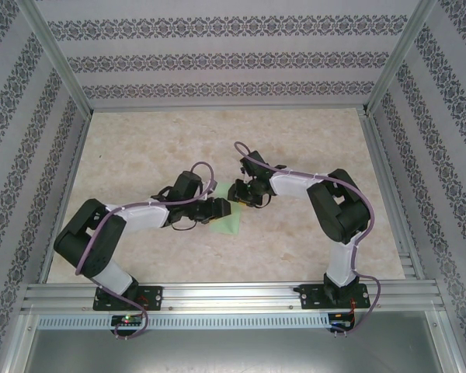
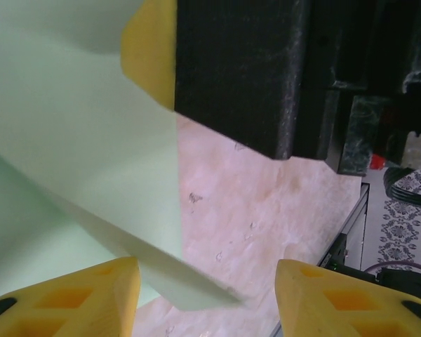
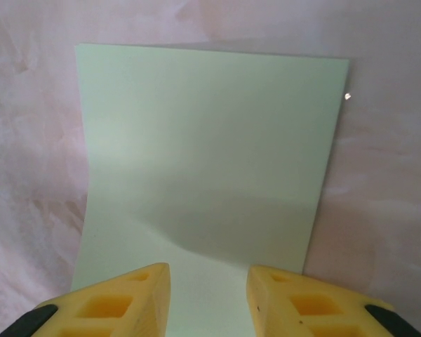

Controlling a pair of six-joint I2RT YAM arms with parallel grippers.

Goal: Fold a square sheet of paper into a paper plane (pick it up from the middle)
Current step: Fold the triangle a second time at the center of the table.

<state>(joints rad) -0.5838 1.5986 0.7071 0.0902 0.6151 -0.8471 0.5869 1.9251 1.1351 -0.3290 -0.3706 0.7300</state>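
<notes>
The square sheet of paper [image 1: 231, 222] is pale green and lies mid-table between the two grippers. In the left wrist view the sheet [image 2: 70, 126] has one part raised as a sloping flap. Its pointed corner reaches into the gap of my open left gripper [image 2: 207, 270], near the right finger. My right gripper [image 3: 208, 272] hovers low over the right side of the sheet [image 3: 210, 140], jaws apart, with paper showing through the gap. From above, the left gripper [image 1: 220, 208] and right gripper [image 1: 245, 194] nearly meet over the paper.
The right gripper's black body [image 2: 252, 70] and one yellow finger [image 2: 151, 49] loom close ahead of the left wrist camera. A marbled beige tabletop [image 1: 295, 140] lies all around, bounded by aluminium rails [image 1: 233, 295] and patterned walls.
</notes>
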